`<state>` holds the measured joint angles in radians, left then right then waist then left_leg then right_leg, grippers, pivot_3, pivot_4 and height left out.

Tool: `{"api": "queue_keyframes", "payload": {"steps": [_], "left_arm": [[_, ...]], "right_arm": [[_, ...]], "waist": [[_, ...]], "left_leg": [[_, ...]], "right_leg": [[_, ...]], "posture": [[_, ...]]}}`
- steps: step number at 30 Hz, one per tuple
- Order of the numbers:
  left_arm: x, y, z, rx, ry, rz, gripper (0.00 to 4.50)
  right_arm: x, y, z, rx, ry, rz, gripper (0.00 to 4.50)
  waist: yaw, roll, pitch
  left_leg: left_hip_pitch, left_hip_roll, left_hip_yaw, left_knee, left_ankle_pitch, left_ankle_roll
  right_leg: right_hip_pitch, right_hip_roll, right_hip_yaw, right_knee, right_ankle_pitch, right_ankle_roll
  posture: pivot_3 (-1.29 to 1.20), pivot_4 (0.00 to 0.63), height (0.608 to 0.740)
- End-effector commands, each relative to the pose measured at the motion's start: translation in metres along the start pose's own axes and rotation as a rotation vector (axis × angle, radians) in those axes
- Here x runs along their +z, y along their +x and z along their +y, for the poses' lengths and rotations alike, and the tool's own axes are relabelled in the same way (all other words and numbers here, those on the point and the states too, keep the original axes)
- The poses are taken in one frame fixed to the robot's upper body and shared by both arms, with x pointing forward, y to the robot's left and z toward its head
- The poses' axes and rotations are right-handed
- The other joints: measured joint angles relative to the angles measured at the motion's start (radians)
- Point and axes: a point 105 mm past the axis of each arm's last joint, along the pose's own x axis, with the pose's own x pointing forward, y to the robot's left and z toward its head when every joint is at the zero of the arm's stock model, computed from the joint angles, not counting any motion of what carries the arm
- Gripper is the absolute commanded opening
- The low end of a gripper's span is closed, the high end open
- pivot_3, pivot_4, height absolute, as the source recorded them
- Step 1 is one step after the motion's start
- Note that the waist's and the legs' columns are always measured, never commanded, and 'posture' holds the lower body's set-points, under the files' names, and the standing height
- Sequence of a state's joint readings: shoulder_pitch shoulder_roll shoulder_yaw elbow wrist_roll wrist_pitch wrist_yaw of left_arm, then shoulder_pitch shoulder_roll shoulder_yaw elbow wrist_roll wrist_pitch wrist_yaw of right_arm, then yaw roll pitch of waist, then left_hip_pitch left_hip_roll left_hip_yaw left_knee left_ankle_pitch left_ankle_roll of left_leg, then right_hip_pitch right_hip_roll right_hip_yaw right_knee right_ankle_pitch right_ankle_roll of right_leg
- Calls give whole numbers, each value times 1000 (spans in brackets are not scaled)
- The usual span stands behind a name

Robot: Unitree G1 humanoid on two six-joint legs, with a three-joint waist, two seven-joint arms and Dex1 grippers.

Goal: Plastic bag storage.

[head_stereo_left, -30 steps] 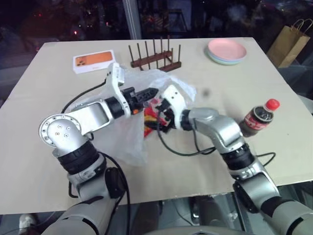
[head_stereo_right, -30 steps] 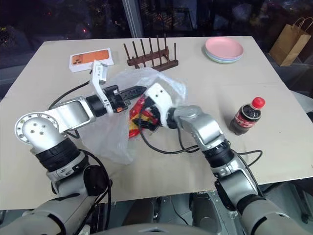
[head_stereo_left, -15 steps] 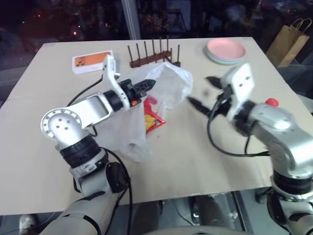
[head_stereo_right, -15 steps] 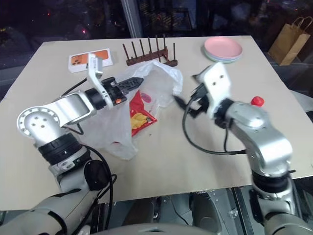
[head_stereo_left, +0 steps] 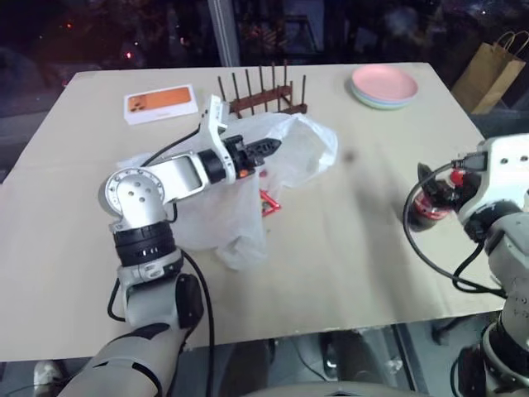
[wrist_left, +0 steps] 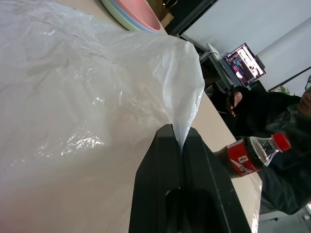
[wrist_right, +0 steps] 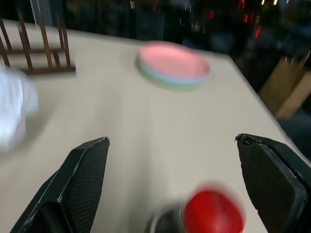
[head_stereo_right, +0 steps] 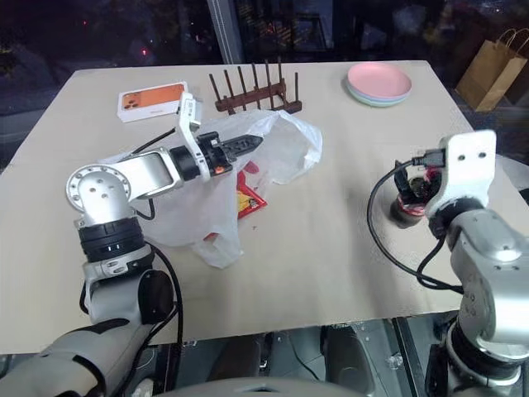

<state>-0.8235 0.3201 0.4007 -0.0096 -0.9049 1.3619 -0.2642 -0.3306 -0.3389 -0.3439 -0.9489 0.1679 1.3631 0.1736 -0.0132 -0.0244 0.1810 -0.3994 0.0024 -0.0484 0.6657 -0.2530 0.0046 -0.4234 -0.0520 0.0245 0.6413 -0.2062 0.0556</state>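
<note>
Left gripper [wrist_left: 181, 145] pinches the plastic bag [head_stereo_left: 285, 153]

No writing is readable (cola bottle [wrist_left: 252, 153] label red); right gripper [wrist_right: 175, 187] spread wide, holding nothing.

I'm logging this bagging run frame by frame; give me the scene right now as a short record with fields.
left gripper: shut on the plastic bag, pinching its edge above the table
right gripper: open, above the cola bottle
chip packet: red, partly inside the bag
far side: plates, wooden rack, phone box
</note>
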Motion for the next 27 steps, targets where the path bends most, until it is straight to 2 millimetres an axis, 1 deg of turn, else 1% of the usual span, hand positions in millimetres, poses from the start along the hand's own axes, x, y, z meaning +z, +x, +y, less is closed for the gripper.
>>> {"api": "queue_keyframes", "payload": {"steps": [1,5,12,13,14,15,16,17,18,20,22,23,24,26,27], "left_arm": [[9,-3,-8,-25,41,-34,0],[9,-5,-8,-16,48,-41,0],[13,-10,-6,5,60,-58,0],[14,-10,-6,6,60,-60,0],[14,-11,-6,7,61,-63,0],[15,-12,-6,8,62,-66,0],[15,-13,-6,8,64,-69,0],[16,-14,-7,9,65,-70,0],[16,-15,-7,7,66,-74,0],[19,-16,-10,-11,64,-83,0],[22,-17,-16,-47,61,-94,0],[23,-17,-19,-62,64,-96,0],[23,-18,-21,-72,66,-96,0],[23,-17,-23,-78,73,-90,0],[23,-16,-25,-84,73,-89,0]], "right_arm": [[-8,-1,-10,-64,11,-14,4360],[-30,6,-16,-100,79,15,4360],[-62,21,-15,-86,118,61,4360],[-64,23,-15,-85,122,60,4135],[-65,23,-16,-87,125,57,3776],[-64,24,-17,-86,128,46,3628],[-61,24,-19,-84,129,35,3253],[-60,23,-20,-80,119,30,3098],[-58,21,-19,-62,91,26,3098],[-46,18,-6,36,133,-15,3098],[-29,14,22,207,196,-61,3098],[-18,12,43,320,250,-85,3098],[-11,10,57,396,284,-98,3098],[11,12,90,550,386,-149,3098],[20,16,103,601,423,-163,3098]], "waist": [[0,0,0],[-1,0,0],[-1,0,0],[0,0,0],[0,0,0],[0,0,0],[0,0,0],[0,0,0],[0,0,0],[1,0,0],[0,1,0],[-4,1,1],[-11,2,1],[-25,4,2],[-27,4,2]], "left_leg": [[0,0,0,0,0,0],[1,0,0,0,0,0],[1,0,0,0,0,0],[1,0,0,0,0,0],[1,0,0,0,0,0],[1,0,0,0,0,0],[1,0,0,0,0,0],[1,0,0,0,0,0],[1,0,0,0,0,0],[1,0,0,0,0,0],[0,0,0,0,0,0],[1,0,0,0,0,0],[1,1,0,0,0,0],[1,1,0,0,0,0],[2,2,0,0,0,0]], "right_leg": [[0,0,0,0,0,0],[0,0,0,0,0,0],[0,0,0,0,0,0],[0,0,0,0,0,0],[0,0,0,0,0,0],[0,0,0,0,0,0],[0,0,0,0,0,0],[0,0,0,0,0,0],[0,0,0,0,0,0],[0,0,0,0,0,0],[0,0,0,0,0,0],[0,0,0,0,0,0],[0,1,0,0,0,0],[0,2,1,1,0,0],[0,2,1,1,0,0]], "posture": [[0,150,740],[0,150,740],[0,150,740],[0,150,740],[0,150,740],[0,150,740],[0,150,740],[0,150,740],[0,150,740],[0,150,740],[0,150,740],[0,150,740],[0,150,740],[0,150,740],[0,150,740]]}}
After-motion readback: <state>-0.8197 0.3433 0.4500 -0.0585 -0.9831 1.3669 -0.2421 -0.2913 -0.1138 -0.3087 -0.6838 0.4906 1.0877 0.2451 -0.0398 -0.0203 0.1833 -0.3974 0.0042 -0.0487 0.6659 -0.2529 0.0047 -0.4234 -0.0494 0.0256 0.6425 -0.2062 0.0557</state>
